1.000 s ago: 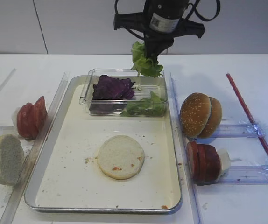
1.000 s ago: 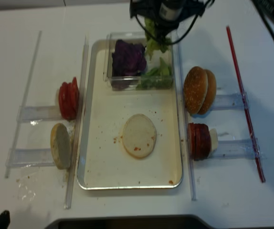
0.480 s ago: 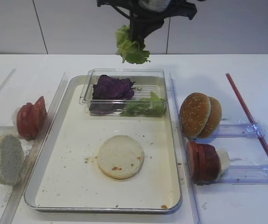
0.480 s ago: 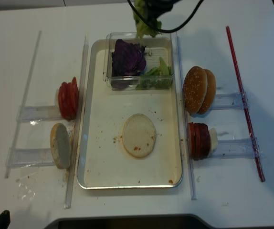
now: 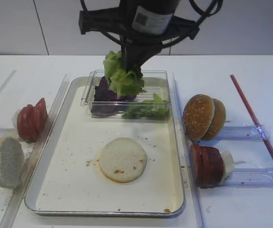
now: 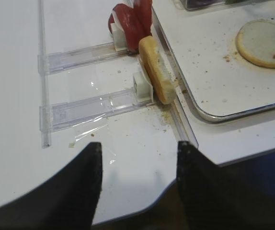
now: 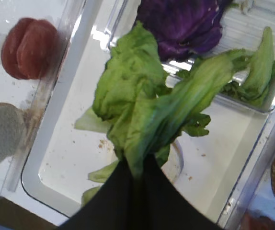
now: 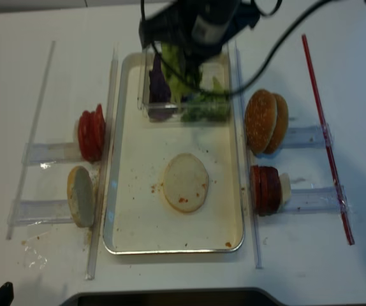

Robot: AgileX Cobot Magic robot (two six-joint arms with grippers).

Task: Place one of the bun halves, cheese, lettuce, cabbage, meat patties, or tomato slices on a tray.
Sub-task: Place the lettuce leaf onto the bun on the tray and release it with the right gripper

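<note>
close to me a flat bun half [image 5: 122, 159] lies on the tray [image 5: 70, 190]. my left hand [image 6: 137, 163] hangs low over the bench [image 6: 13, 124], its fingers apart and holding nothing. farther back my right hand [image 7: 136, 176] is pinched together on the lettuce [image 5: 121, 76], up in the air above the clear box [image 5: 161, 83] with the purple cabbage [image 7: 185, 24].

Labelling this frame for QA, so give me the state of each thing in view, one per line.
Right gripper: shut on the lettuce.
Light-green ruffled lettuce: lifted, hanging over the clear plastic box.
Left gripper: open, empty.
Round pale bun half: flat on the silver metal tray.
Dark purple cabbage: in the box.
</note>
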